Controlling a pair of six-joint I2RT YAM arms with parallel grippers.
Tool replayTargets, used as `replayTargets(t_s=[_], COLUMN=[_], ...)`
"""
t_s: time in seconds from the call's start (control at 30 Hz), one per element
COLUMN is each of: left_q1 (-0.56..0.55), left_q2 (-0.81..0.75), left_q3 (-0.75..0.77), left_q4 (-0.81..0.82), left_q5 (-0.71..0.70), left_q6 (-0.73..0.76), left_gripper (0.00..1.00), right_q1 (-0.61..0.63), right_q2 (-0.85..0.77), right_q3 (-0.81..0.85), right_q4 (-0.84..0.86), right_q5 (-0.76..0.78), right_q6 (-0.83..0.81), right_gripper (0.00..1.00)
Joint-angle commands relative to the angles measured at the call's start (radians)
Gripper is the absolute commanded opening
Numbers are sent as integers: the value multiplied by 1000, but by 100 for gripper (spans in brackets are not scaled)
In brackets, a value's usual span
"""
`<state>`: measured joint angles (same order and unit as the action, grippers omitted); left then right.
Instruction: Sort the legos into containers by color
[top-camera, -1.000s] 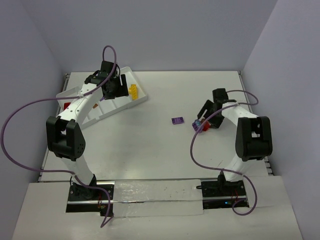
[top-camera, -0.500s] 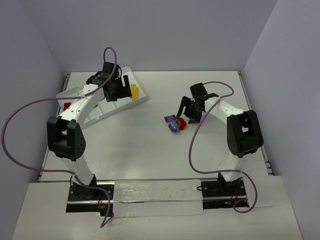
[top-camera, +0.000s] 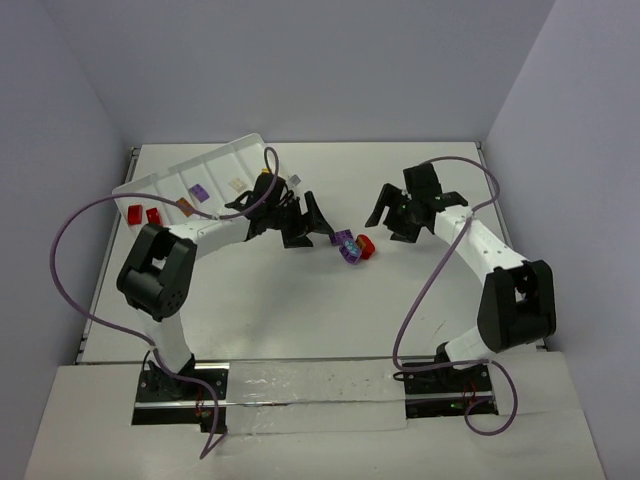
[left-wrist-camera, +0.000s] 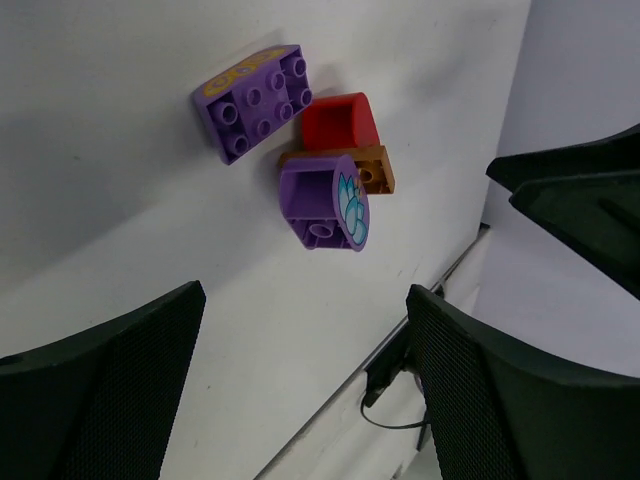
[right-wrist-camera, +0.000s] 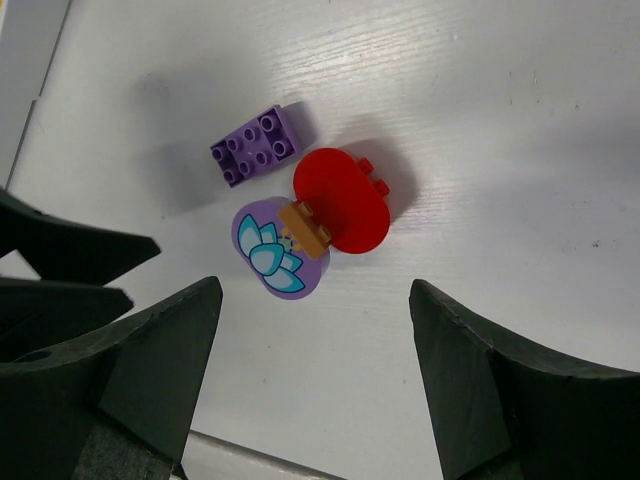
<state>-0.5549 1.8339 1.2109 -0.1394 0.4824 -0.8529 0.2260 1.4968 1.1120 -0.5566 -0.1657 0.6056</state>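
In the middle of the table (top-camera: 300, 310) four legos lie in one tight group: a purple studded brick (left-wrist-camera: 255, 102), a red rounded piece (left-wrist-camera: 338, 122), a small orange piece (left-wrist-camera: 378, 172) and a round purple piece (left-wrist-camera: 322, 205) with a printed flower. The orange piece sits between the red one and the round purple one and touches both. The brick lies just beside them. The left gripper (top-camera: 306, 224) stands just left of the group and the right gripper (top-camera: 393, 216) near its right side. Both claws are spread wide and carry nothing.

The white tray (top-camera: 215, 160) is at the back left, well apart from the group. The left arm and its purple cable (top-camera: 262, 190) cross in front of it and hide its near part. Inside it we see a purple lego (top-camera: 199, 192), a beige lego (top-camera: 236, 184) and a brownish lego (top-camera: 185, 206), and two red legos (top-camera: 134, 213) at its left end.

From above, the group is only a purple and a red spot. The wrist views show the studs and the orange piece. The right wrist view also shows the black fingers (right-wrist-camera: 70, 255) of the left gripper.

Half a second ago the left gripper was over the tray and the right gripper was at the group. The group lies in the same place.
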Motion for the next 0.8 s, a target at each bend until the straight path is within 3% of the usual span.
replayTargets(t_s=[0.0,0.47,0.77], left_q1=[-21,-97,-100], left_q2=[54,240,281], left_q3=[-46,-37,-41], left_q4=[348,506,613], left_q5=[133,121,114], left_q6=[-138,-193,-278], left_gripper=[89,90,73], right_q1=[-12,-63,-68], right_q2=[-71,-197,-193], right_q3=[-7,-7,-18], right_q4=[-17,-99,-103], right_q5=[12,25,29], right_q6=[-14,-61,-78], right_gripper=[83,83,84])
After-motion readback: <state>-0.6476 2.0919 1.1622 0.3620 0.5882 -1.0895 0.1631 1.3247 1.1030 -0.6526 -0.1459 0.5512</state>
